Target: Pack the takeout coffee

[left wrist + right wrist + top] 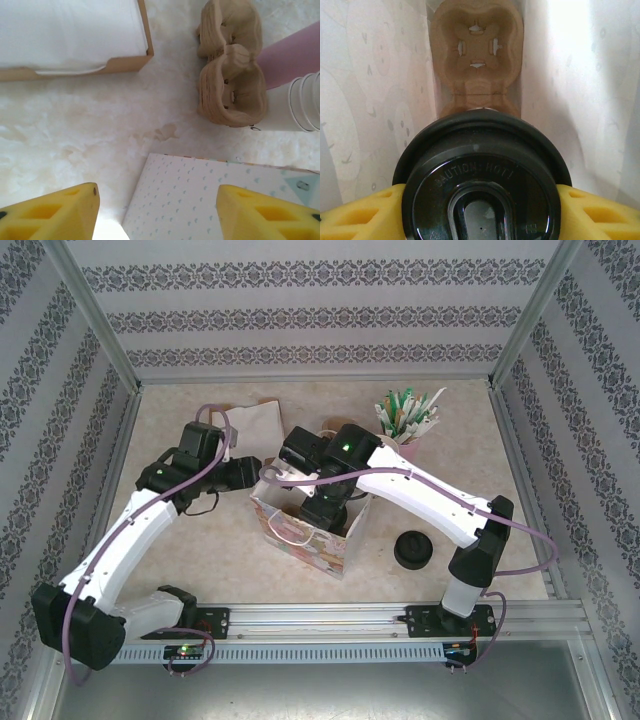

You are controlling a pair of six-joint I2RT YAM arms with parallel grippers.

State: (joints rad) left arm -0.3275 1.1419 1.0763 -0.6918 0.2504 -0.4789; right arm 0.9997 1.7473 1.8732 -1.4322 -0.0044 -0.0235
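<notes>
The takeout coffee shows from above as a round black lid (480,185) reading "CAUTION HOT". My right gripper (480,215) is shut on it, with a yellow finger (360,215) pressed against each side of the cup. The cup hangs inside the patterned paper bag (305,530), whose white walls (370,100) rise on both sides. On the bag's floor lies a brown cardboard cup carrier (476,50), just beyond the lid. My left gripper (250,472) stands open at the bag's left side. Its yellow fingers (50,215) are spread wide over the bag's dotted panel (200,195), holding nothing.
A squat black stack of lids (413,550) sits right of the bag. A pink cup of sachets (405,420) stands at the back right. Behind the bag are a napkin tray (75,35), spare cardboard carriers (230,65) and a stack of lidless cups (300,107).
</notes>
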